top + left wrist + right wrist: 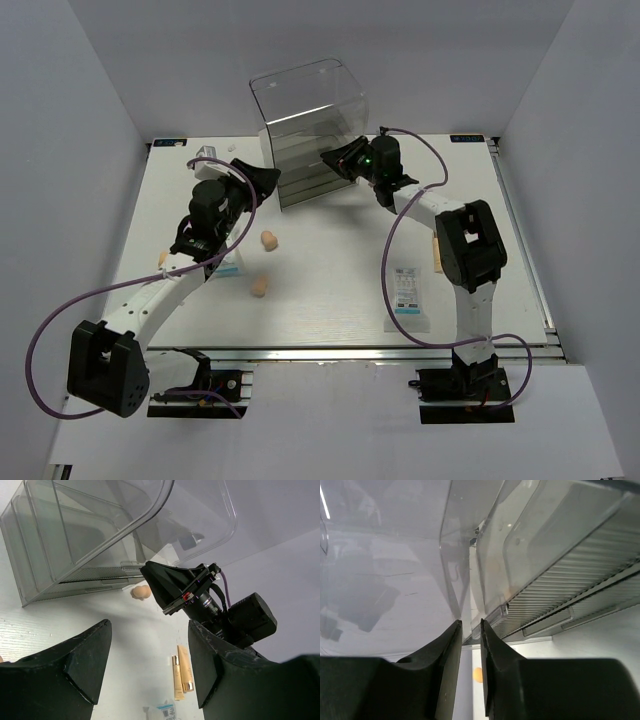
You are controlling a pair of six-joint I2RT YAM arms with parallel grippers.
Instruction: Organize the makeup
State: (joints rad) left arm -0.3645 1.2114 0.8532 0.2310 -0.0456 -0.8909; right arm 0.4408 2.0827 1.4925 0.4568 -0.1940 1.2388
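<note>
Closest to us on the worktop [330, 315] we've got one sachet [407, 288] lying flat just in front of the right arm. Over on the left, a sponge [259, 287] sits in the open. A second sachet [230, 266] is half tucked under the left arm, and another sponge [163, 258] peeks out at that arm's left side. A bit further back is the third sponge [268, 240]. The stick [176, 677] and tube [186, 669] lie side by side next to the right arm. Past those, the left jaws hang spread wide with nothing in them, facing the drawer box [310, 100] at the far end. The right jaws are up against the box's front edge, almost closed. We honestly can't tell whether they're pinching the plastic.
</note>
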